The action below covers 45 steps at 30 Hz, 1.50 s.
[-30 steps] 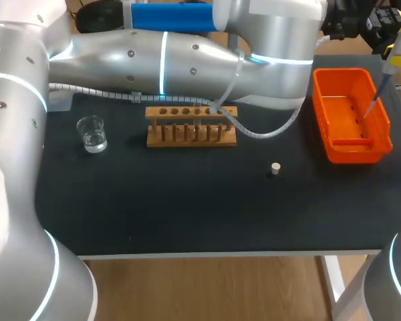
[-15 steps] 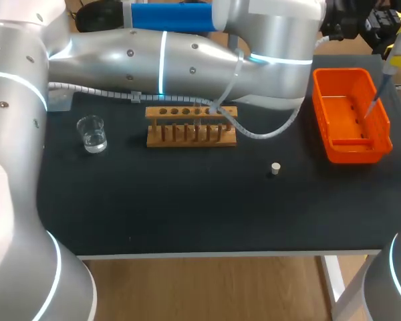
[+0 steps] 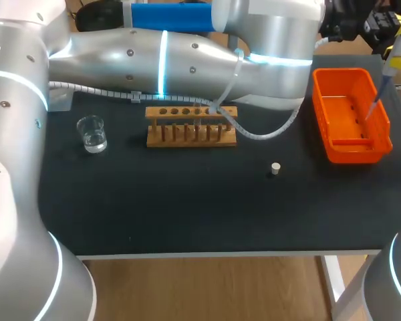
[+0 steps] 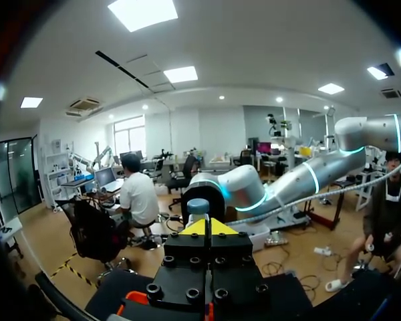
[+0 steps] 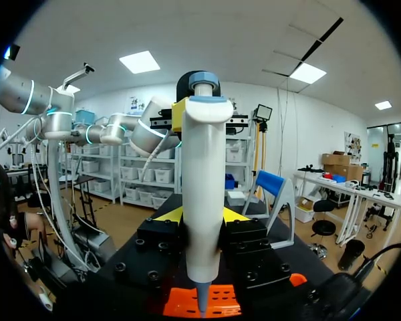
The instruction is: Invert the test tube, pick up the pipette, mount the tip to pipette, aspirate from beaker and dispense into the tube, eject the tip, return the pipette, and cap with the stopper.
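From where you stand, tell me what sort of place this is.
Likely a chemistry lab bench for robot work: a wooden test tube rack, a glass beaker, and a pipette held in my right tool.

Head camera looks down on table (image 3: 187,214); wrist cameras face the room, sharing the orange bin (image 3: 353,152).

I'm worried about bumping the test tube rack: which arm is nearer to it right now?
Left. The left arm stretches across the table just behind the test tube rack. The right gripper is at the table's right end, holding the pipette above the orange bin.
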Available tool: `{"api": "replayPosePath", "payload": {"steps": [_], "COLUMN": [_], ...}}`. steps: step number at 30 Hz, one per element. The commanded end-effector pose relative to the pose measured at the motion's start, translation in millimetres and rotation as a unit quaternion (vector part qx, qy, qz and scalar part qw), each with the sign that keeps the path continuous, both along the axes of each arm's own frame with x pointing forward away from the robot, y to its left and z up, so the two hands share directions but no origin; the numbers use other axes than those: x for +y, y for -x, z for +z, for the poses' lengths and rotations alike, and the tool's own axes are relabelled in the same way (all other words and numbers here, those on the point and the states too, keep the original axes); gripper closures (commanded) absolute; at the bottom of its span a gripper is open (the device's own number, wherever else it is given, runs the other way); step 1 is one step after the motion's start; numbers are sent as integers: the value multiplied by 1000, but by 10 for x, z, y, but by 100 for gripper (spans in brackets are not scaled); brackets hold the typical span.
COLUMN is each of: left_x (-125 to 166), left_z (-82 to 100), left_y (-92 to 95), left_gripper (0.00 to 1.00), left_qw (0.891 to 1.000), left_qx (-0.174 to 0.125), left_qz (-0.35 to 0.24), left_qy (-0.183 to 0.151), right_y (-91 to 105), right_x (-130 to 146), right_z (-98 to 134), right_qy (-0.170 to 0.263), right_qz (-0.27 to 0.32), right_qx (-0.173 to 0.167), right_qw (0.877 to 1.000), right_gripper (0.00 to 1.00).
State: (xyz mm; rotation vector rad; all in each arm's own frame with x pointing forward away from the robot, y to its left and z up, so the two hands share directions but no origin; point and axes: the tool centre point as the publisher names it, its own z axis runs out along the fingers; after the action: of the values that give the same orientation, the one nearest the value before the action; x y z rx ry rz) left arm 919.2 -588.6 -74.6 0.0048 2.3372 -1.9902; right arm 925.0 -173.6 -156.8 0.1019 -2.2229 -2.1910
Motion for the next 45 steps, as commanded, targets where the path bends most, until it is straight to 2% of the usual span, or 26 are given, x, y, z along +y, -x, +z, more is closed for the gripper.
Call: {"api": "replayPosePath", "payload": {"steps": [1,17,30,31,32,33,37,40,41,45], "left_x": [-34,-65,76,86,98,111,191,292,336,536], "left_z": [-141,-218,228,257,283,307,395,422,429,454], "left_y": [21,28,-53,-55,-53,-53,-51,-60,-61,-41], "left_gripper": [100,100,100,80,44,0,0,0,0,0], "left_qw": [1000,1000,998,998,998,998,998,998,997,998], "left_qx": [-2,-3,-39,-40,-41,-42,-46,-43,-40,-33], "left_qz": [12,8,37,39,39,40,40,18,7,-6], "left_qy": [11,-1,30,31,32,33,35,48,66,51], "right_y": [6,6,6,6,6,6,6,6,6,6], "right_x": [11,11,11,11,11,11,11,11,11,11], "right_z": [61,61,61,61,61,61,61,61,61,61], "right_qy": [1,1,1,1,1,1,1,1,1,1], "right_qz": [0,0,0,0,0,0,0,0,0,0], "right_qx": [-1,-1,-1,-1,-1,-1,-1,-1,-1,-1], "right_qw": [1000,1000,1000,1000,1000,1000,1000,1000,1000,1000], "right_gripper": [100,100,100,100,100,100,100,100,100,100]}}
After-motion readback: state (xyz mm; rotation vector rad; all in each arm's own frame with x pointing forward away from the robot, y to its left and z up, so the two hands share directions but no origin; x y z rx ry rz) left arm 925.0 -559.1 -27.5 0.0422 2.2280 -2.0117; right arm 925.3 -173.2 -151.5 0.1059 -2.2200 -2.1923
